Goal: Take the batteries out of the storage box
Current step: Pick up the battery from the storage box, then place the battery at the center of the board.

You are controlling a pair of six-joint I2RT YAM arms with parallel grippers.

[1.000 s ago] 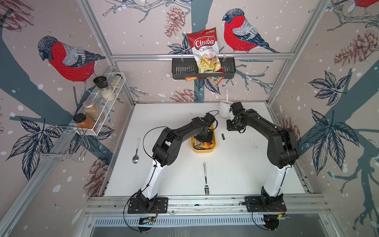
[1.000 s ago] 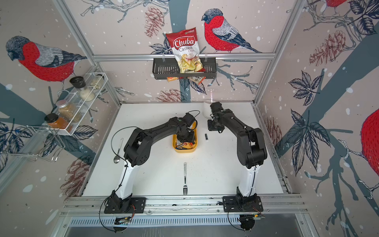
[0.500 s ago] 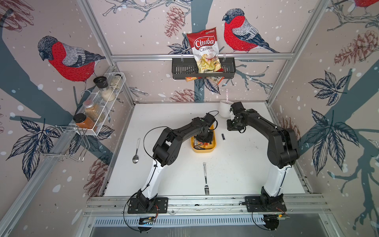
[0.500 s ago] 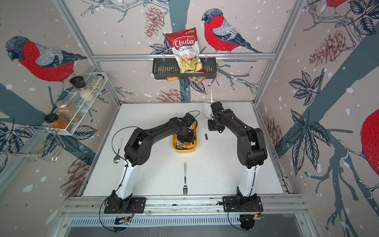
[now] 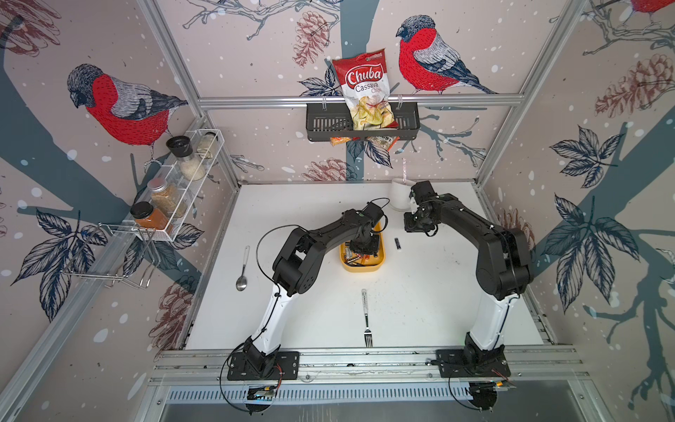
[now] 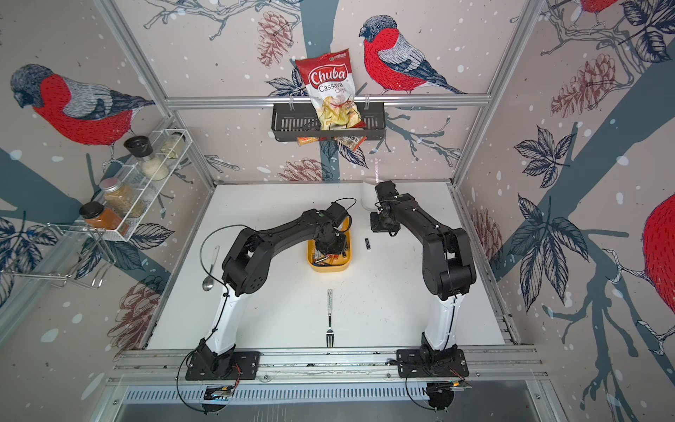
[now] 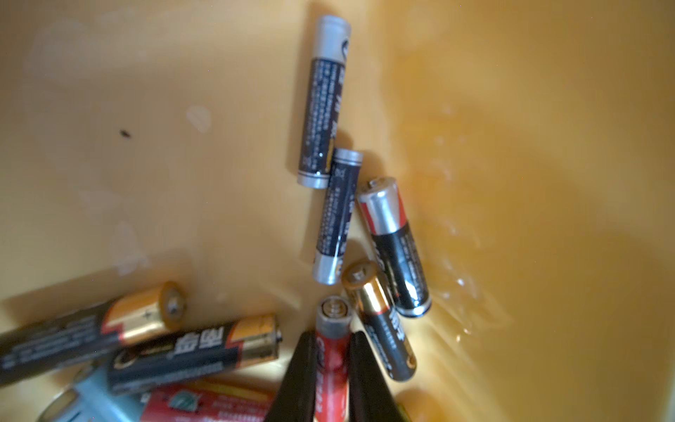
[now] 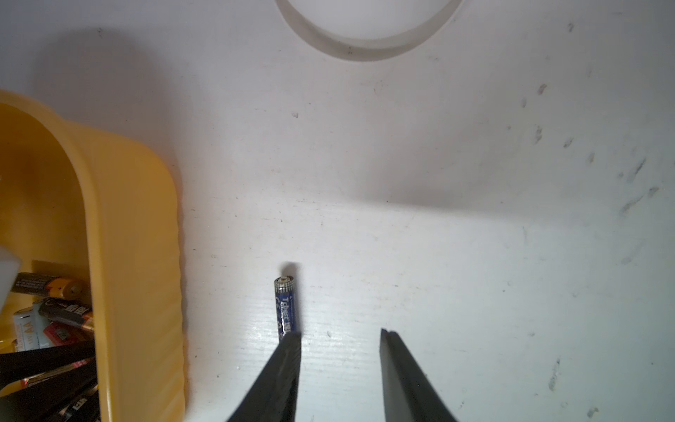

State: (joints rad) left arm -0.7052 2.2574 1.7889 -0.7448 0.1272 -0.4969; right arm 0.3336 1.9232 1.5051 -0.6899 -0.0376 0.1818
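While the left end effector [image 7: 332, 338] sits low inside the storage box [image 7: 146, 146], its fingers are drawn in against both sides of a red battery [image 7: 331, 369], gripping it near one end. We judge the step in hand to be lifting this cell out. To do it well we would raise it straight up and slowly. A black-and-gold battery [image 7: 380, 325] lies just beside the outer face of one finger (the wrist view is blurred there, so we cannot tell whether it touches the held cell), and a sideways pull could drag it along. Since the grip is near the cell's end, it may swing. We would keep the squeeze firm and clear the box wall before travelling. More batteries [image 7: 190, 350] lie heaped off the other finger's side, and several more lie ahead of the tips.

The right end effector [image 8: 339, 347] hovers over the table [image 8: 475, 255] beside the box, partly open and holding nothing. A blue battery [image 8: 285, 307] lies on the table just ahead of one fingertip.

Against the top views of a second ago, little differs. Both arms keep nearly the same pose and the blue cell lies on the same spot. The left fingers have narrowed onto their cell, while the right pair's gap is unchanged.
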